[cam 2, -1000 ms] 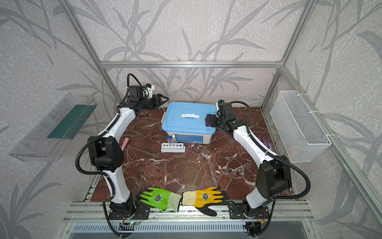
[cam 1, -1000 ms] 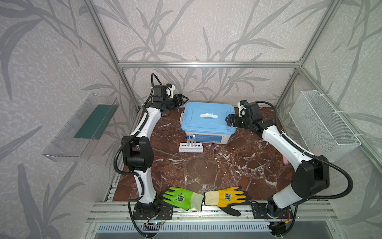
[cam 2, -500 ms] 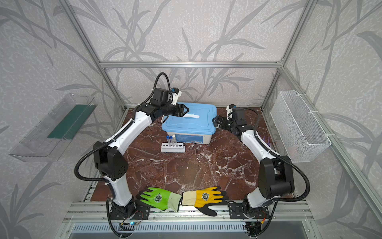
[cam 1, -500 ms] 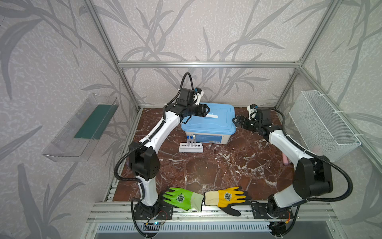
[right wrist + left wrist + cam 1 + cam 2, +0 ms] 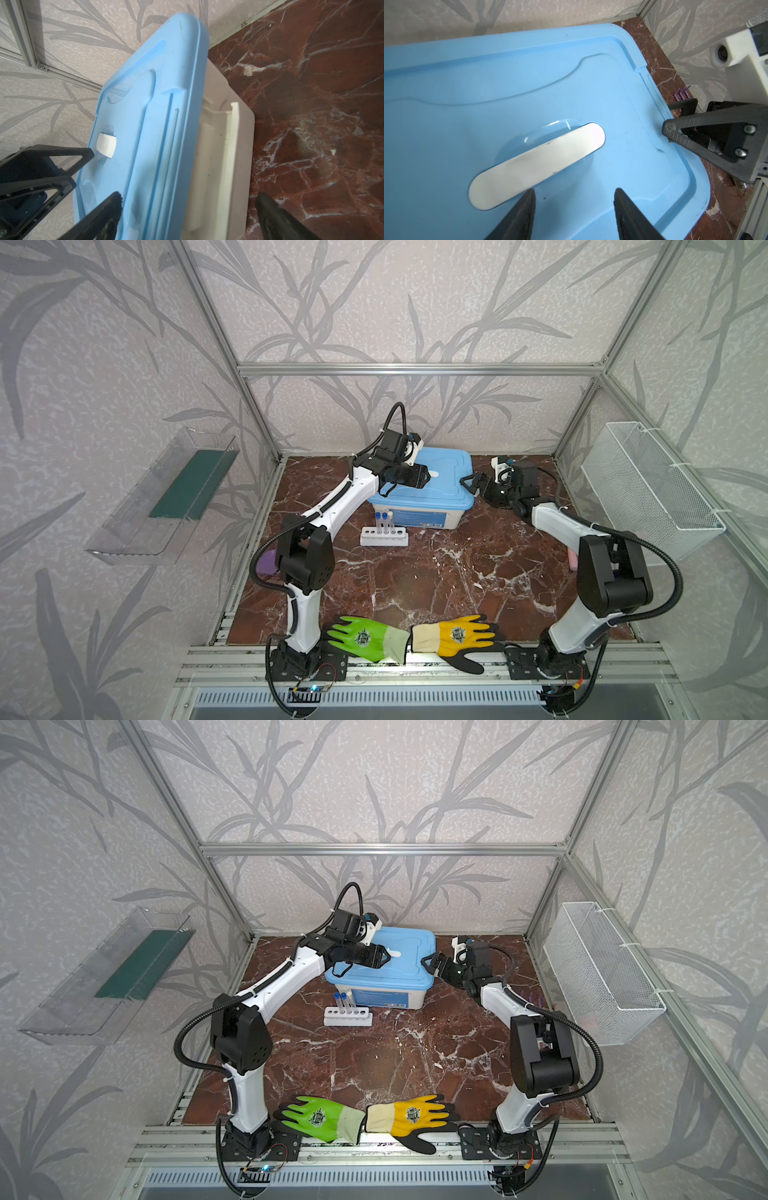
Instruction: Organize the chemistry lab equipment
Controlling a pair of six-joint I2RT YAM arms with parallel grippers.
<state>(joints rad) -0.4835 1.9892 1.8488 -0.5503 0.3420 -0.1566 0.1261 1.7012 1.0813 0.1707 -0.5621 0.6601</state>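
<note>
Straddling the blue lid (image 5: 145,124), right fingers (image 5: 99,216) gape empty; only wrist views show left fingers (image 5: 519,216) half-open, empty.

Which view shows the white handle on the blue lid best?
Left wrist: the white handle lies almost whole and close, just ahead of the left gripper. Right wrist catches only one end. In both top views it is a small sliver beside that gripper.

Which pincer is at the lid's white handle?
The left pincer, open right at the white handle; the right pincer straddles the blue lid's side edge instead.
</note>
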